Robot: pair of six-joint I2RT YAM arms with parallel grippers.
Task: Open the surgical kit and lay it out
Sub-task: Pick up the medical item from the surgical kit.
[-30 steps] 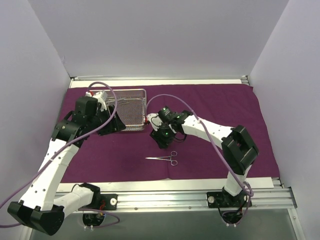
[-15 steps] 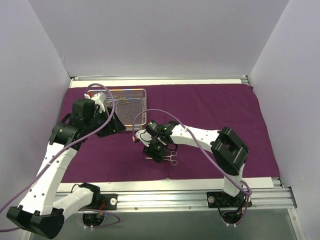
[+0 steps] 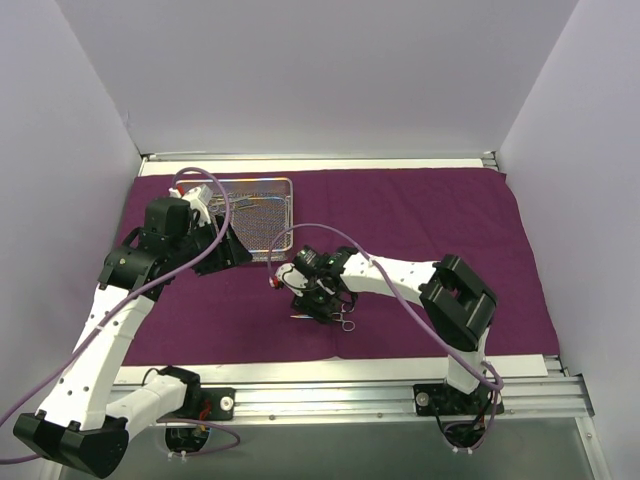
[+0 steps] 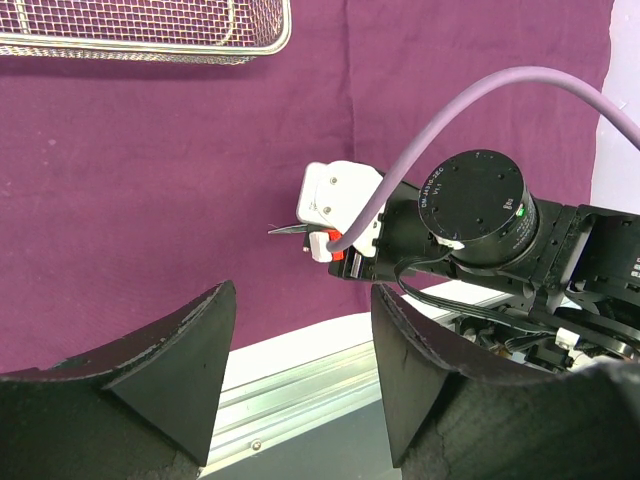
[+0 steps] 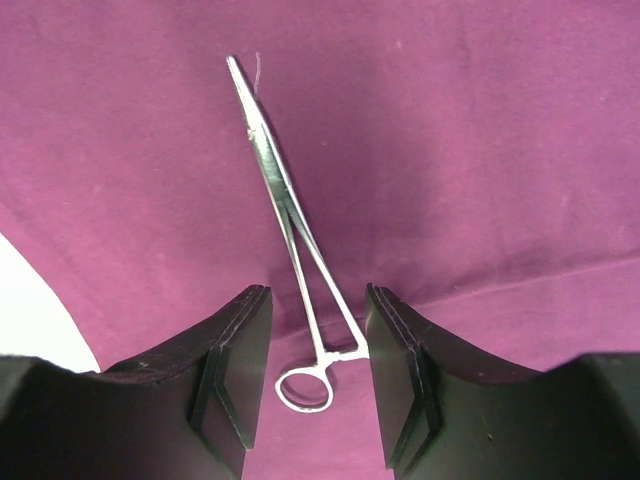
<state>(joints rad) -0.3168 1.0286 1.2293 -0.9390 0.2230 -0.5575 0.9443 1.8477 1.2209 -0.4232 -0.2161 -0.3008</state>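
Note:
The deep-purple cloth wrap (image 3: pixel 420 230) lies spread flat over the table. The silver wire-mesh tray (image 3: pixel 282 200) stands on it at the back left; its near rim shows in the left wrist view (image 4: pixel 150 45). One slim steel instrument (image 3: pixel 346 322) lies on the cloth near the front edge. My right gripper (image 3: pixel 320 308) is open and low over it. In the right wrist view the fingers (image 5: pixel 235 370) straddle the instrument's ring-handle end (image 5: pixel 305 388), and its tips (image 5: pixel 245 100) point away. My left gripper (image 3: pixel 232 250) is open and empty by the tray's near side. The tray's contents are hard to make out.
White walls enclose the table on three sides. A white strip (image 3: pixel 250 372) and an aluminium rail (image 3: pixel 330 400) run along the near edge. A purple cable (image 4: pixel 480 110) loops over the right wrist (image 4: pixel 470 215), which is close to the left gripper (image 4: pixel 300 300).
My right gripper has moved from beside the tray's right corner toward the front left and down over the instrument. My left arm has shifted only slightly.

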